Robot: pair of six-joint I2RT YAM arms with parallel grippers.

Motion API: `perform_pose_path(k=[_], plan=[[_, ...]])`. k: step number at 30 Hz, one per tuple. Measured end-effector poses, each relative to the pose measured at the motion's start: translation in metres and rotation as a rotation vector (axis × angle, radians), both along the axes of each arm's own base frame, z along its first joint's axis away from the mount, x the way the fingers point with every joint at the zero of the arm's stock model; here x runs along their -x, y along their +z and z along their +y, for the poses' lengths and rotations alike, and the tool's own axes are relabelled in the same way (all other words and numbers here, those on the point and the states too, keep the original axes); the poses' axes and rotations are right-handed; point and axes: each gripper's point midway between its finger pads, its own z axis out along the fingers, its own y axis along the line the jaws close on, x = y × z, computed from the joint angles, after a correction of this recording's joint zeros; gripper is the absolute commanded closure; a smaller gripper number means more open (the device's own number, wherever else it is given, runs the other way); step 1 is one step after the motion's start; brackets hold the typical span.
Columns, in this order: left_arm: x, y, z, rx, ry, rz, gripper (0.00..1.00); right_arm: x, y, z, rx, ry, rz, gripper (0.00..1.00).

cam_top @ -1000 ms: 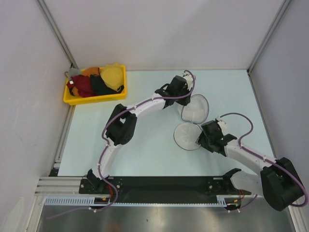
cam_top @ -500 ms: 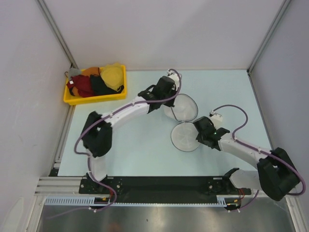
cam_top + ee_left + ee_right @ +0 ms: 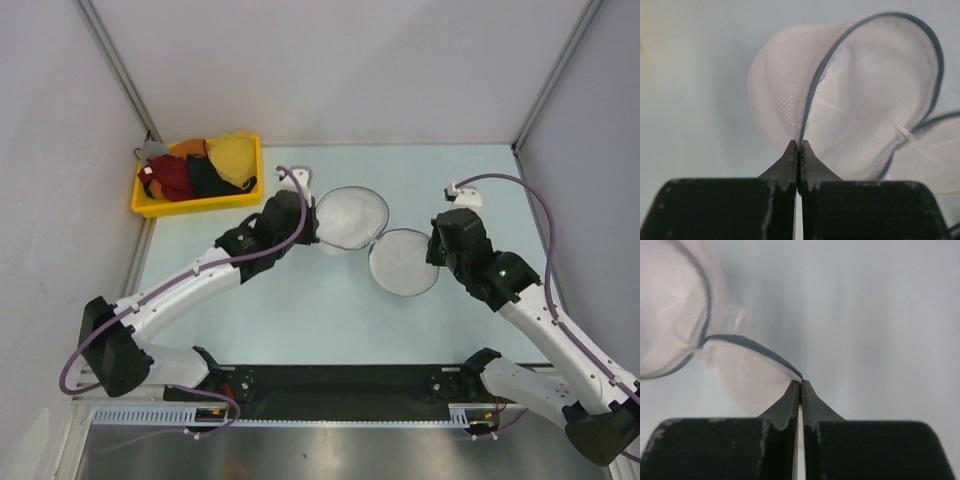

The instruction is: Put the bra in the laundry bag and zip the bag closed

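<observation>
The laundry bag (image 3: 350, 218) is held open above mid-table, two round white mesh halves with dark rims side by side. My left gripper (image 3: 312, 228) is shut on the left rim of the far half; in the left wrist view the rim (image 3: 812, 95) runs straight into the closed gripper (image 3: 799, 147). My right gripper (image 3: 436, 258) is shut on the right rim of the near half (image 3: 404, 262), and the right wrist view shows the rim edge (image 3: 755, 347) pinched at the gripper (image 3: 800, 385). A yellow cupped garment (image 3: 232, 155), seemingly the bra, lies in the bin.
A yellow plastic bin (image 3: 190, 205) at the back left holds red, black and orange garments besides the yellow one. Grey walls with metal posts close the table on three sides. The black base rail (image 3: 330, 380) runs along the near edge.
Both grippers have gone from open to shut on the bag's rims. The left arm drew back to the left, the right arm swung to the bag's right, and the bag's far half shifted leftward.
</observation>
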Motion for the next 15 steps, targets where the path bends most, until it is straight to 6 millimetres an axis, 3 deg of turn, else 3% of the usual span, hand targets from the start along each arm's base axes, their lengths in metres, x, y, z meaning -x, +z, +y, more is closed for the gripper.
perform_pose_path(k=[5,8,10,12,15], plan=[[0.027,-0.052,0.002,0.092,-0.019,0.113,1.0,0.014,-0.014,0.037,-0.056,0.23,0.138,0.96],[0.03,-0.054,-0.01,0.151,-0.042,0.15,0.99,0.014,-0.03,0.041,-0.051,0.262,0.215,0.96],[0.031,-0.054,-0.018,0.187,-0.056,0.167,0.59,0.01,-0.037,0.037,-0.057,0.253,0.239,0.93],[0.033,-0.055,-0.024,0.217,-0.067,0.187,0.15,0.007,-0.043,0.029,-0.074,0.233,0.252,0.65],[0.033,-0.048,-0.029,0.266,-0.074,0.178,0.06,0.003,-0.052,0.018,-0.09,0.201,0.272,0.36]])
